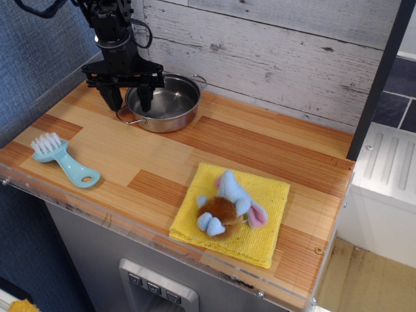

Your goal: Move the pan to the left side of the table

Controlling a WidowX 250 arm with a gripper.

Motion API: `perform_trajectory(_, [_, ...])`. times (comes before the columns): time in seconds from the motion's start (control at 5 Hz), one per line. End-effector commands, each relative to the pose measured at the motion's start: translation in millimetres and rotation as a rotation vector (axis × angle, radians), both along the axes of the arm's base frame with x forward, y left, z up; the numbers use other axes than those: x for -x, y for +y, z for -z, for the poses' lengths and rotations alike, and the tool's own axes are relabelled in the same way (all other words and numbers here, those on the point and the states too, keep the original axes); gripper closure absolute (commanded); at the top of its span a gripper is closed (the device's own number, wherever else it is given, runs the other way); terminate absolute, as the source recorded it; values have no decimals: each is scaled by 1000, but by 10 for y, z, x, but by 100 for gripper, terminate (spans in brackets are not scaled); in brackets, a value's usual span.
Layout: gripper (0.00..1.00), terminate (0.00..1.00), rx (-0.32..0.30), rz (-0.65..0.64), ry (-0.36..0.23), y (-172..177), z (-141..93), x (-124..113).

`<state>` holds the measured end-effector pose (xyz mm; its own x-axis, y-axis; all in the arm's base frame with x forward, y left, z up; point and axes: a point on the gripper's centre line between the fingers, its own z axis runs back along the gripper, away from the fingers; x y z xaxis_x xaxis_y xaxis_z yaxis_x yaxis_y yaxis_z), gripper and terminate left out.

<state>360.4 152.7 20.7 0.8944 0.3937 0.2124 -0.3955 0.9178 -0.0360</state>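
Observation:
The pan [166,104] is a small shiny steel pot with wire loop handles, standing at the back left of the wood-plank table [149,153], near the wall. My gripper [128,97] hangs over the pan's left rim with its jaws spread. One finger [110,97] is outside the pan on the left, the other [146,99] is over the inside. The gripper is open and holds nothing. The pan's near handle [128,119] points to the front left.
A light-blue dish brush [64,159] lies at the front left. A yellow cloth [263,211] with a small plush toy [227,208] on it lies at the front right. A plank wall [273,58] runs along the back, and a dark post [380,78] stands at the right.

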Motion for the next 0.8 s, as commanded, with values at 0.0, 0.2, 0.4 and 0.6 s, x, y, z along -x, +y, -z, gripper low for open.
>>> perform_trajectory(0.0, [0,0,-63,17,-58,-53,-380,-26])
perform_trajectory(0.2, [0,0,-114,5,-82,-52,-612,-31])
perform_trajectory(0.4, [0,0,-164,-23,-97,-105,-899,-3])
perform_trajectory(0.6, [0,0,-192,-29,-112,-181,-1155,55])
